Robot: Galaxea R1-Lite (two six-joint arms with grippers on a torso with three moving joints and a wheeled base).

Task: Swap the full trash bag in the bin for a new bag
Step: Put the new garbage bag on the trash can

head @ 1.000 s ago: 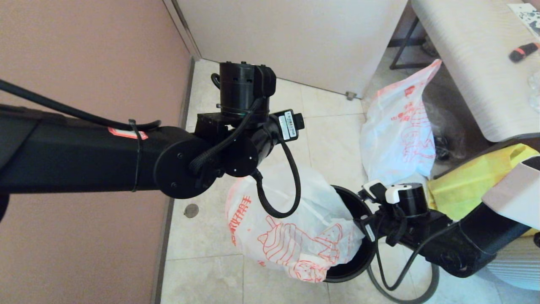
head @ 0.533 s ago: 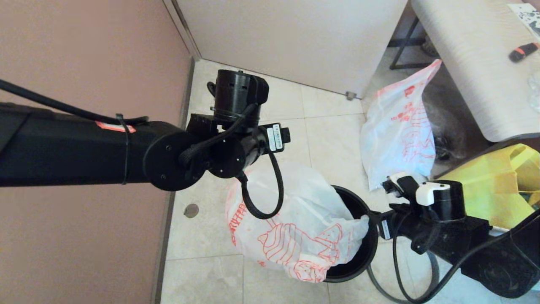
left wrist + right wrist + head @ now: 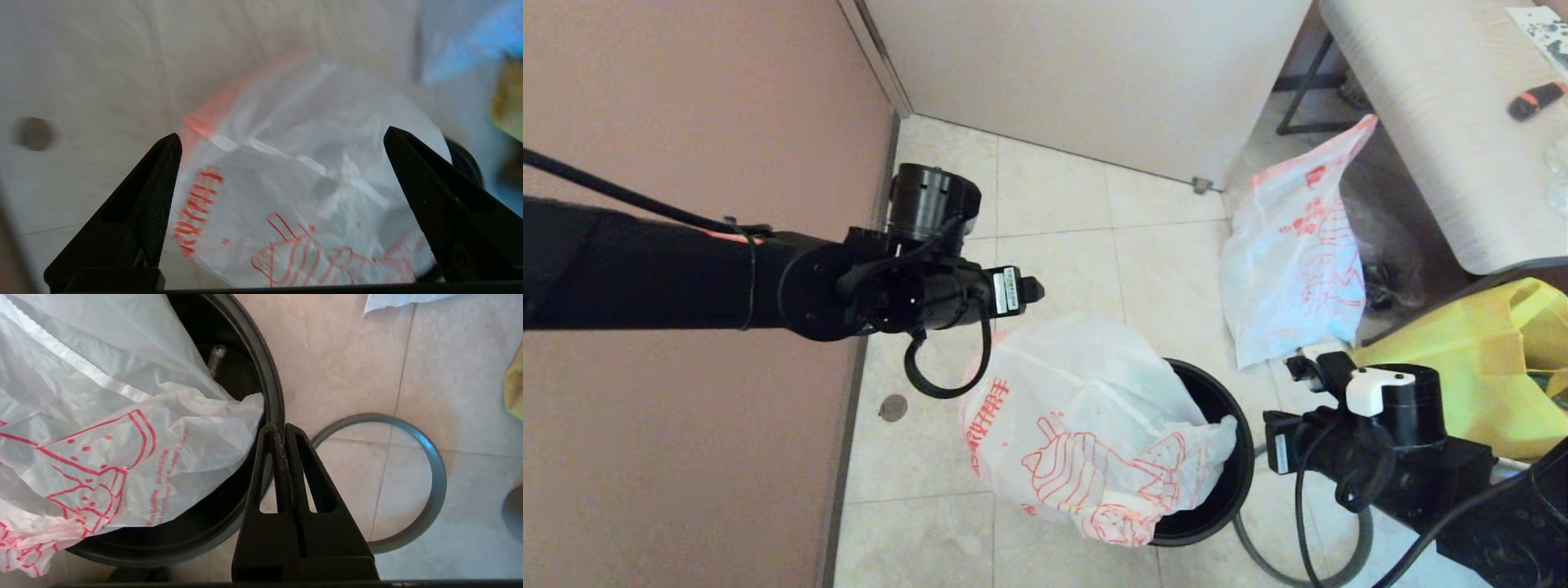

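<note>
Two grippers flank the bin [image 3: 1225, 457] — left gripper [image 3: 282, 143] spread wide above the new bag [image 3: 1086, 425], right gripper [image 3: 283, 430] pinched empty beside the hoop [image 3: 425, 457].

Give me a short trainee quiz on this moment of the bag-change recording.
1. True or false: the thin dark grey hoop sits on the small round black plastic bin.
2. Which gripper is open? A: left gripper. B: right gripper. C: both.
3. What is draped over the bin's rim?

Key:
1. False; the hoop lies on the floor beside the bin.
2. A; it is above the bag, while the right gripper is shut at the bin's rim.
3. The limp white plastic bag with red-orange print.
</note>
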